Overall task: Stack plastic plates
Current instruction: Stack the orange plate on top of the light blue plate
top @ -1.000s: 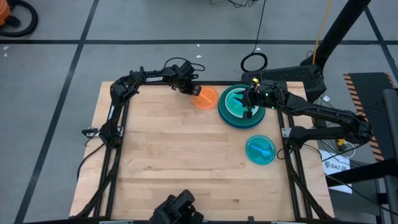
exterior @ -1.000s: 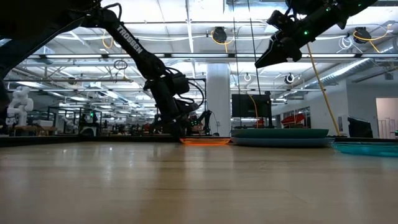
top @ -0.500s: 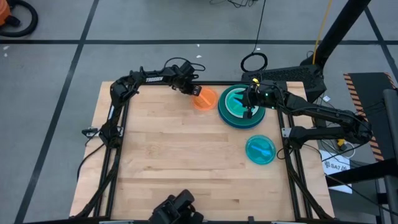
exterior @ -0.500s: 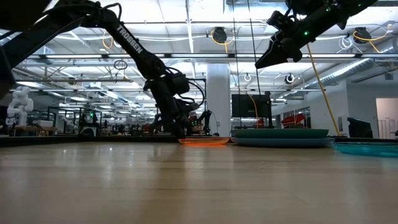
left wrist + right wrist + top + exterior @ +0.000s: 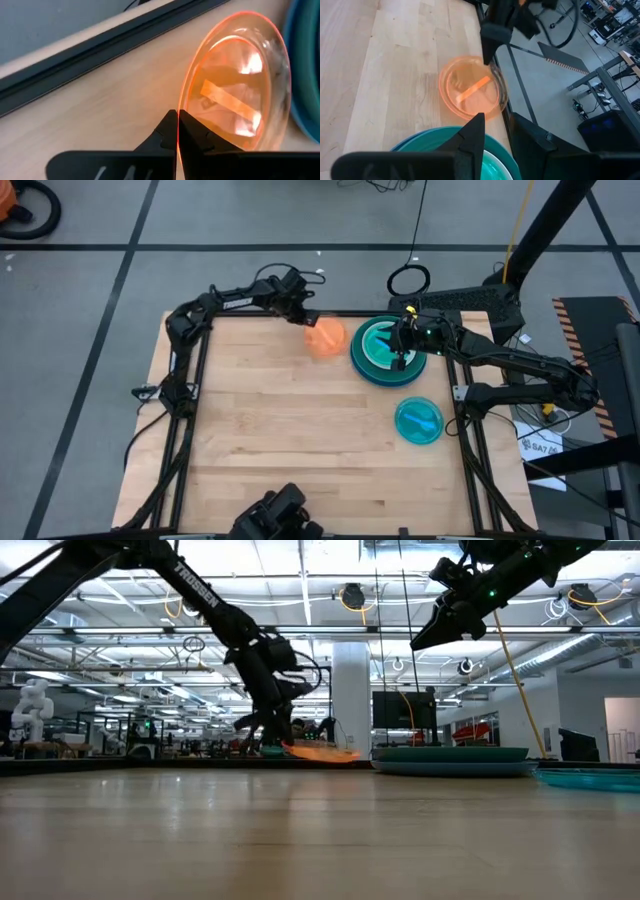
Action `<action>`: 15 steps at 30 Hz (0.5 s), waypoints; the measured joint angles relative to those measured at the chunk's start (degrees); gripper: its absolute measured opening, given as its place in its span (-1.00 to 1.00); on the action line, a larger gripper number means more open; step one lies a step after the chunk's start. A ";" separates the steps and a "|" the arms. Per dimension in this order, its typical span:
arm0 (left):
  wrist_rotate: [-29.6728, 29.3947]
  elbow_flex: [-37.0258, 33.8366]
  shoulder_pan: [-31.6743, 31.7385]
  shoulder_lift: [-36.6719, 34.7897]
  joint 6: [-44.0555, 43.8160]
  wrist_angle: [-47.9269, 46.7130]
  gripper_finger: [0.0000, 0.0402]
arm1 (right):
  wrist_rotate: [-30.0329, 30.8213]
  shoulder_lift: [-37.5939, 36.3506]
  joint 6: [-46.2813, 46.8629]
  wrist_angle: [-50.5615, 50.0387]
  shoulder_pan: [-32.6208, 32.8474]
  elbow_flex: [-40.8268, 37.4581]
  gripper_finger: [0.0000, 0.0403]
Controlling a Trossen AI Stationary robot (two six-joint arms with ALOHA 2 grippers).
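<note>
A small translucent orange plate (image 5: 324,337) (image 5: 235,95) (image 5: 472,92) hangs just above the table near its far edge, in my left gripper (image 5: 304,318) (image 5: 178,131), which is shut on it. To its right is a stack (image 5: 388,352) (image 5: 450,760): a large blue plate at the bottom, dark teal on it, lighter plates at the centre. My right gripper (image 5: 400,352) (image 5: 420,640) (image 5: 497,125) hovers open, high above that stack. One cyan plate (image 5: 418,420) (image 5: 590,778) lies flat by the table's right edge. My left gripper pinches the orange plate's rim (image 5: 181,102) on its far-left side, one finger on either face. The fingers come slanting down from the table's far left. The plate (image 5: 320,751) is lifted clear of the table and tilted, its free side lower, toward the stack.
The table's metal frame rail (image 5: 100,55) runs right behind the orange plate along the far edge. Bare wood (image 5: 280,440) covers the middle, left and near parts. A dark camera mount (image 5: 275,515) sits at the near edge.
My left gripper has risen a little and drawn slightly toward the far edge, having shut on the orange plate's rim. The plate, flat on the table before, is now lifted clear and tipped. My right arm has kept still.
</note>
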 joint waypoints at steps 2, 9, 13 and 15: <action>-0.02 0.00 -0.08 -1.66 0.85 -0.86 -0.98 | 0.00 -0.02 0.08 -0.04 0.00 0.00 -0.58; -0.01 0.02 -1.36 -6.42 1.37 -1.08 -0.98 | 0.07 -0.24 2.21 -2.72 0.00 0.02 -0.58; 0.05 0.11 -3.14 -8.01 0.67 0.45 -0.98 | 0.11 -2.73 4.05 -5.68 0.02 0.02 -0.58; 0.40 0.11 -4.24 -8.02 -0.43 2.07 -0.98 | 0.10 -4.86 6.12 -6.87 0.40 0.02 -0.58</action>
